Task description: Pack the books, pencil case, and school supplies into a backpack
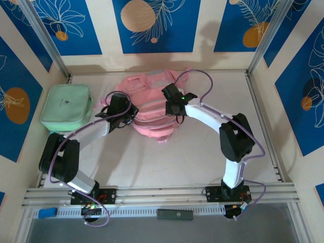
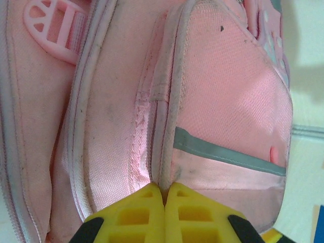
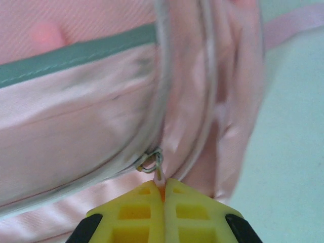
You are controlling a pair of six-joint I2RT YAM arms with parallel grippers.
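Top external view shows the pink backpack (image 1: 149, 109) lying mid-desk (image 1: 202, 157), a mint green bag (image 1: 66, 107) to its left. Seen from the left wrist, the left gripper (image 2: 164, 188) is pinched closed on a backpack seam (image 2: 168, 126). Seen from the right wrist, the right gripper (image 3: 163, 185) is clamped tight on the zipper pull (image 3: 159, 175).
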